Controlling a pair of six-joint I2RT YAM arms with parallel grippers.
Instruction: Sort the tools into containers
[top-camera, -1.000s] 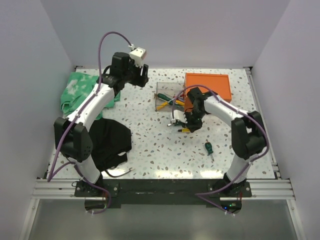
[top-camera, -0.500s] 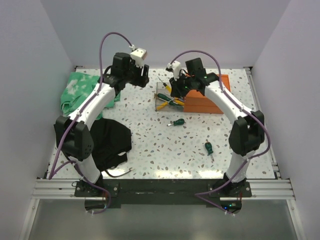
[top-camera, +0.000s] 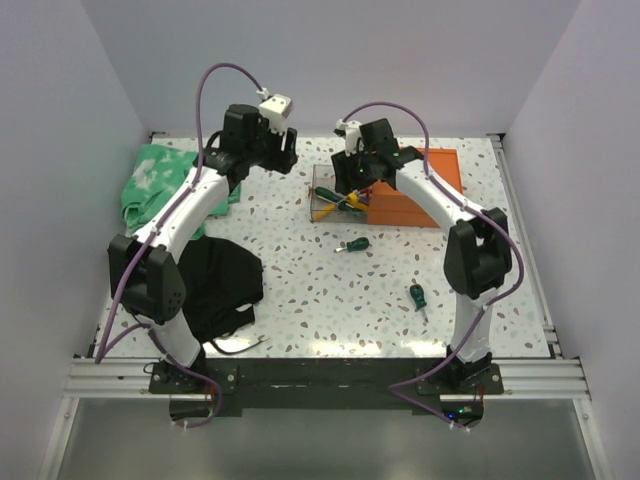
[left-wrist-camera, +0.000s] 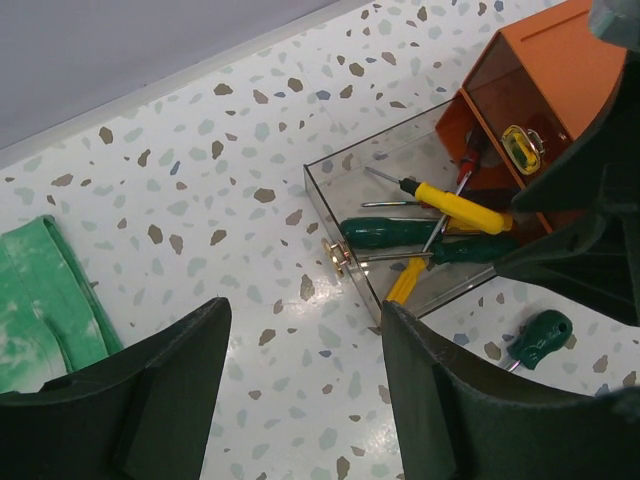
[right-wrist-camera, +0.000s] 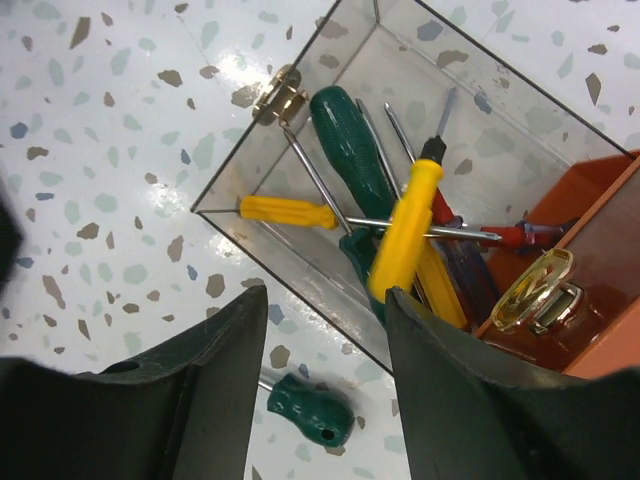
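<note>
Ahead of the left gripper (left-wrist-camera: 305, 310) and off to the right of its fingertips, a clear-sided drawer (left-wrist-camera: 395, 160) stands pulled out of the orange chest (left-wrist-camera: 560, 60), well apart from both fingers (left-wrist-camera: 150, 400). In the drawer a green-handled screwdriver (left-wrist-camera: 385, 232) and a yellow-handled screwdriver (left-wrist-camera: 458, 206) lie crossed with other thin shafts. A stubby green screwdriver (left-wrist-camera: 540, 336) lies on the table (left-wrist-camera: 200, 150) just outside the drawer, beyond the finger at the right of that wrist view. A green cloth (left-wrist-camera: 40, 300) lies past the other finger. These fingers stand wide apart with only bare tabletop between them, holding and touching nothing.

Further right, the right gripper (right-wrist-camera: 325, 295) hangs over the same drawer, whose near corner lies just beyond its fingertips. A brass knob (right-wrist-camera: 280, 97) on the drawer's front points away from them. A yellow-handled screwdriver, just let go, is dropping tilted above the pile, with the butt of its handle at the tip of the finger (right-wrist-camera: 470, 400) on the right of this view. Whether the two touch cannot be told. A second yellow screwdriver (right-wrist-camera: 285, 212) lies flat beneath it. The stubby green one lies on the table below the gap between the fingers. These fingers are parted with nothing clamped between them.

Well behind both grippers, toward the arm bases, another green stubby driver (top-camera: 417, 295) lies alone.
</note>
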